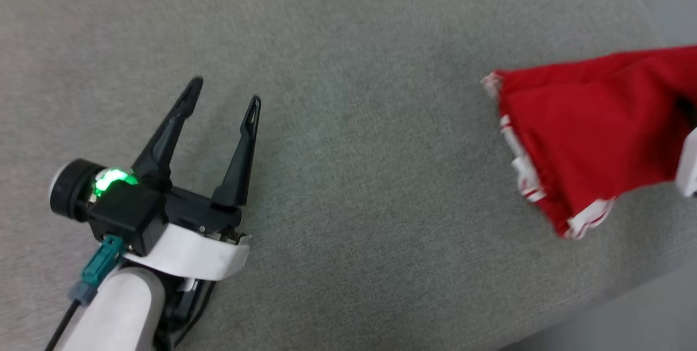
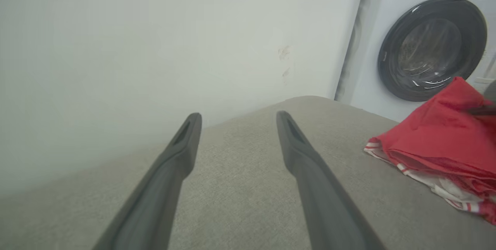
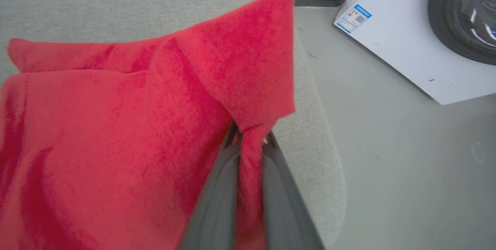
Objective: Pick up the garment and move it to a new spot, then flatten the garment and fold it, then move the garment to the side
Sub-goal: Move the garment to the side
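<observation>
garment (image 1: 588, 133) pinched in my right gripper (image 3: 250, 137), at right side; left gripper (image 1: 225, 91) spread, empty; i'd carry slowly, firm pinch.

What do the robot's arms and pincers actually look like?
The left gripper has two long, black, tapering fingers with slotted tips, on a black block with a green light. A white band wraps its wrist, the forearm is pale, and a teal plug carries a black cable. The right gripper has dark grey fingers.
</observation>
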